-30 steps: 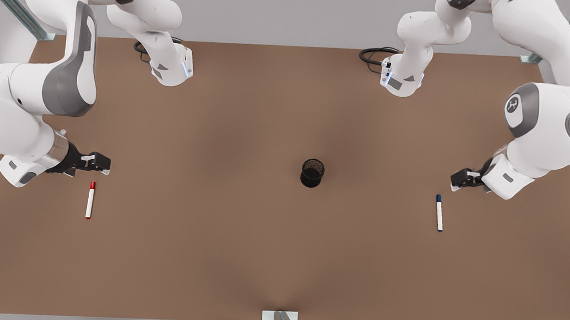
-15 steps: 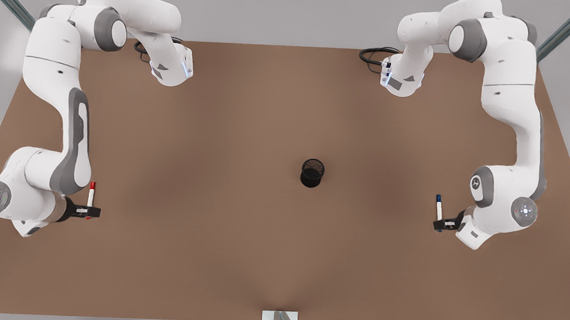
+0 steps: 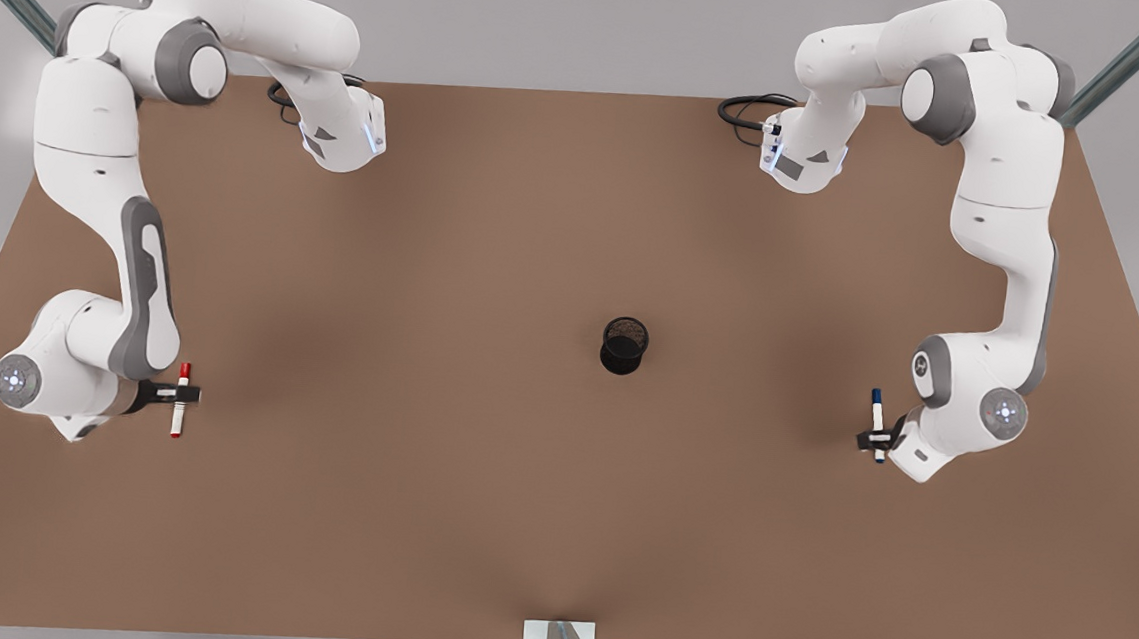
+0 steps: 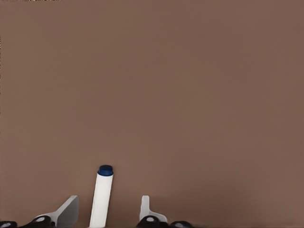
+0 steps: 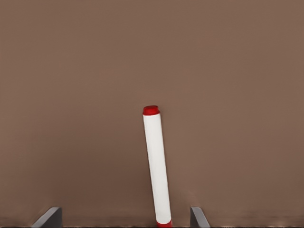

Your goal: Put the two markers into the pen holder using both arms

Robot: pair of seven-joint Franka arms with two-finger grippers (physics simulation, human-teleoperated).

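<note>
Right claw [image 3: 181,395]: at the front view's left, low over the brown tabletop [image 3: 420,449]. Fingers spread, straddling the red-capped marker [image 3: 181,400] about mid-barrel. In the right wrist view the two fingertips [image 5: 47,218] stand wide apart, each with a gap to the marker's white barrel [image 5: 157,166], which lies flat between them, nearer one tip than the other. Not pinching.

Left claw [image 3: 879,440]: at the front view's right, low over the tabletop. Fingers spread, set across the blue-capped marker [image 3: 877,424] near its lower end. In the left wrist view the marker [image 4: 102,194] lies flat between the two white fingertips [image 4: 69,211], closer to one of them, a gap visible on both sides. Not pinching.

Red-capped marker: flat on the tabletop, red cap pointing toward the arm bases, beneath the right claw.

Blue-capped marker: flat on the tabletop, dark blue cap pointing toward the arm bases, most of its length reaching past the left claw on that side.

Pen holder [image 3: 624,344]: black wire-mesh cup, upright, between the two claws and well apart from both, closer to the left claw. Mouth open upward; contents cannot be told.

Black cable [image 3: 744,111]: coiled beside the left arm's base at the tabletop's far edge.
</note>
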